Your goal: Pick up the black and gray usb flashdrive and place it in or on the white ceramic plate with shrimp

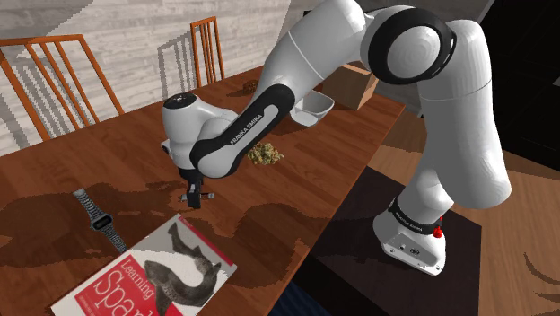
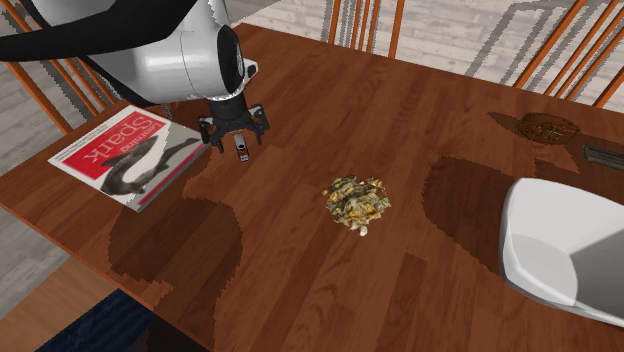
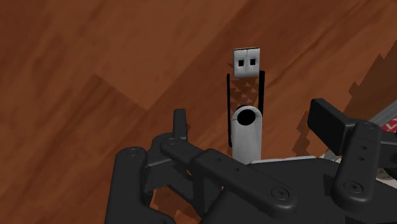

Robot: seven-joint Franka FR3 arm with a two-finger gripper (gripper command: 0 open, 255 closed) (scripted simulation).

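In the shoulder view, your gripper is down at the table, just left of the frame's centre and above the red-and-white book at the lower left. The heap of food sits near the centre, a little up and right of the hand. I take it for the shrimp plate, though I cannot make out a white rim beneath it.

In the second exterior view, the flash drive lies flat on the wood at the upper left, right under the hand and near the book's corner. The heap of food is near the middle of the frame, well apart from it, with bare wood between.

In the wrist view, the fingers stand wide apart with the drive between them, its gray body nearest the palm and its metal plug pointing away. Neither finger touches it, so you are at the grasp.

Centre the body between the fingers and go down until the tips nearly meet the wood. Then close across the body's long sides, not on the plug or its thin black frame. The drive is small and flat and may pivot, so close slowly and lift straight.
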